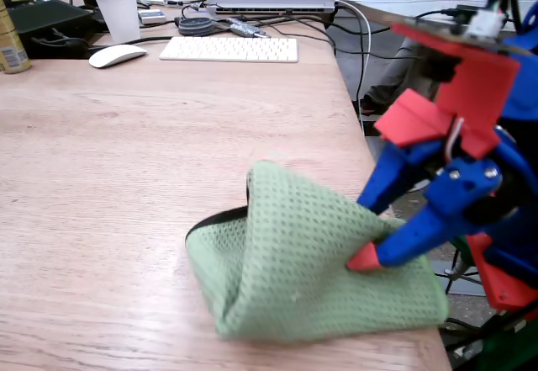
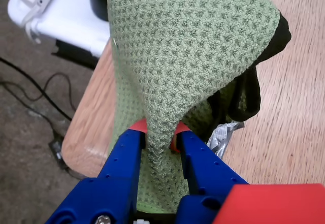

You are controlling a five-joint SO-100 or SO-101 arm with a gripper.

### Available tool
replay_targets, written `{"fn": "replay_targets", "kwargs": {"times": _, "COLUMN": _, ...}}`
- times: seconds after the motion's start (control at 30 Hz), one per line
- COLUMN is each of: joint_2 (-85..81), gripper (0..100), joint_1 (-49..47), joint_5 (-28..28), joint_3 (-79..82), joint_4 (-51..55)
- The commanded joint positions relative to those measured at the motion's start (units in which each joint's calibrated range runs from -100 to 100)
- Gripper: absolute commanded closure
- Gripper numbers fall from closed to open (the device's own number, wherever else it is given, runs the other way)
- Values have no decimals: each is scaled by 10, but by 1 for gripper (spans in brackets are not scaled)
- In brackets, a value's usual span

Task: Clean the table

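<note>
Clearly the blue claw (image 2: 159, 135) with red tips is pinching a fold of the green waffle-weave cloth (image 2: 193, 46), its two fingers (image 2: 124, 158) pressed against the fabric from both sides in the wrist view. That cloth (image 1: 294, 262) is tented up from the desk (image 1: 109, 186) near its front right corner in the fixed view, with a dark trim showing at its lifted edge. Something crumpled and silvery (image 2: 223, 132) peeks from beneath it. Along the far edge sit a white keyboard (image 1: 229, 49), a white mouse (image 1: 117, 55) and a paper cup (image 1: 118, 13).
</note>
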Motion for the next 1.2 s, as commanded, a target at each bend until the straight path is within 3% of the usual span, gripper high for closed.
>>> {"fn": "replay_targets", "kwargs": {"times": 0.0, "joint_2": 3, "gripper": 100, "joint_1": -27, "joint_5": 3, "joint_3": -2, "joint_4": -6}}
{"fn": "replay_targets", "kwargs": {"times": 0.1, "joint_2": 3, "gripper": 95, "joint_1": -30, "joint_5": 4, "joint_3": -2, "joint_4": -5}}
{"fn": "replay_targets", "kwargs": {"times": 0.23, "joint_2": 3, "gripper": 67, "joint_1": -10, "joint_5": 4, "joint_3": -2, "joint_4": -5}}
{"fn": "replay_targets", "kwargs": {"times": 0.33, "joint_2": -1, "gripper": 60, "joint_1": 12, "joint_5": 4, "joint_3": -9, "joint_4": 4}}
{"fn": "replay_targets", "kwargs": {"times": 0.4, "joint_2": -10, "gripper": 60, "joint_1": 56, "joint_5": 3, "joint_3": -45, "joint_4": 54}}
{"fn": "replay_targets", "kwargs": {"times": 0.57, "joint_2": -10, "gripper": 60, "joint_1": 135, "joint_5": 3, "joint_3": -305, "joint_4": 231}}
{"fn": "replay_targets", "kwargs": {"times": 0.77, "joint_2": -24, "gripper": 60, "joint_1": 284, "joint_5": -3, "joint_3": -322, "joint_4": 177}}
{"fn": "replay_targets", "kwargs": {"times": 0.83, "joint_2": -48, "gripper": 67, "joint_1": 325, "joint_5": 1, "joint_3": -289, "joint_4": 113}}
{"fn": "replay_targets", "kwargs": {"times": 0.97, "joint_2": -56, "gripper": 99, "joint_1": 327, "joint_5": -3, "joint_3": -193, "joint_4": 50}}
{"fn": "replay_targets", "kwargs": {"times": 1.17, "joint_2": -139, "gripper": 100, "joint_1": 327, "joint_5": -28, "joint_3": -85, "joint_4": 48}}
